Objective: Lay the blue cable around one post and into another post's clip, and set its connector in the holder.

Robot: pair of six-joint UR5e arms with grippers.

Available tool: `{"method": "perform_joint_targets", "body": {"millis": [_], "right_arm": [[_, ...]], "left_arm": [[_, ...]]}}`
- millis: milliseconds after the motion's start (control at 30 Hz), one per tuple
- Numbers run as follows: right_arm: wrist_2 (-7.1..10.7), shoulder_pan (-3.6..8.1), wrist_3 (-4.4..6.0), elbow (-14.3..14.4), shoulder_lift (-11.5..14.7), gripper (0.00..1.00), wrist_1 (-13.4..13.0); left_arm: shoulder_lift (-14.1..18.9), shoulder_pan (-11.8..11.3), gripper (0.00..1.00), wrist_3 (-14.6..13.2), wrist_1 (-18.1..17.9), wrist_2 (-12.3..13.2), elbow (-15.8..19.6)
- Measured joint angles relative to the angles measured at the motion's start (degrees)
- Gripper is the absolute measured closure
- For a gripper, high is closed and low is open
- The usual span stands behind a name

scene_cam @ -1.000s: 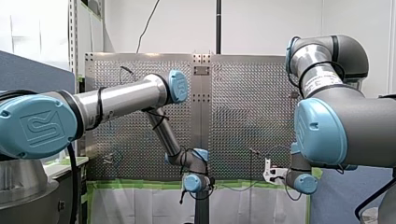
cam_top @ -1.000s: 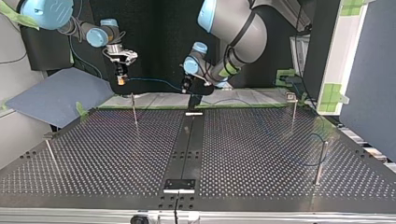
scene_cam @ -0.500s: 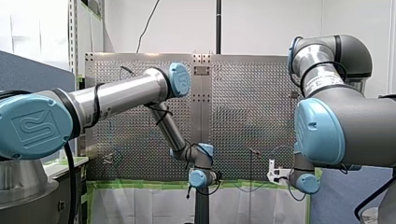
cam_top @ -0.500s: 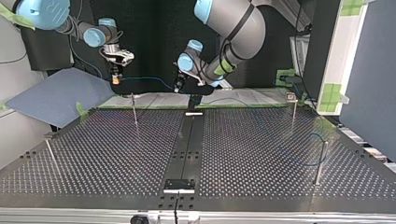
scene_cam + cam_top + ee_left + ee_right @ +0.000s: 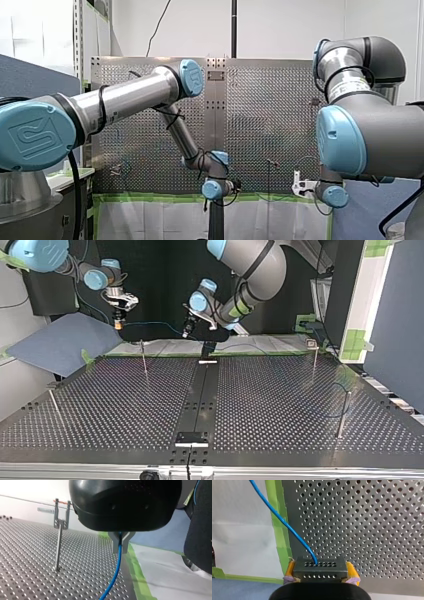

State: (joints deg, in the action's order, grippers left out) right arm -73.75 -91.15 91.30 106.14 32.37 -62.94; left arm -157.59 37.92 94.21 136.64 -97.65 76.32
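Two hands hold one blue cable [image 5: 150,323] above the desk's [image 5: 280,405] arm-side edge, which is lined with green tape [image 5: 274,517]. With my right hand [image 5: 320,571] I pinch the black connector [image 5: 320,565] between its yellow pads [image 5: 350,570]. The cable leaves the connector's face that points away from the hand and runs off over the tape. The metal fingers [image 5: 115,542] of my left hand [image 5: 121,547] are pressed together on the cable, which hangs from between them toward the perforated surface. In the top view the cable spans between the two hands, both clear of the desk. Past my left hand it drops to the desk and curves toward a post [image 5: 343,412] near the edge at that view's right. I cannot tell whether it touches that post. A clip-topped post [image 5: 59,542] stands apart from the cable, beside my left hand.
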Motion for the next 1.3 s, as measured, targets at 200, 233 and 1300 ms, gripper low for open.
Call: {"method": "perform_joint_targets", "body": {"millis": [200, 233, 1300], "right_arm": [[0.95, 1.23, -0.04, 0.5, 0.3, 1.0, -0.3], [1.22, 1.5, -0.04, 0.8, 0.5, 1.0, -0.6], [6.33, 8.82, 7.25, 1.8, 5.4, 1.0, -4.9]], "left_arm": [[0.5, 0.9, 1.0, -0.1, 0.0, 0.3, 0.0], [0.5, 1.2, 1.0, -0.1, 0.0, 0.4, 0.0], [3.7, 3.2, 1.0, 1.3, 0.5, 0.3, -0.1]]}}
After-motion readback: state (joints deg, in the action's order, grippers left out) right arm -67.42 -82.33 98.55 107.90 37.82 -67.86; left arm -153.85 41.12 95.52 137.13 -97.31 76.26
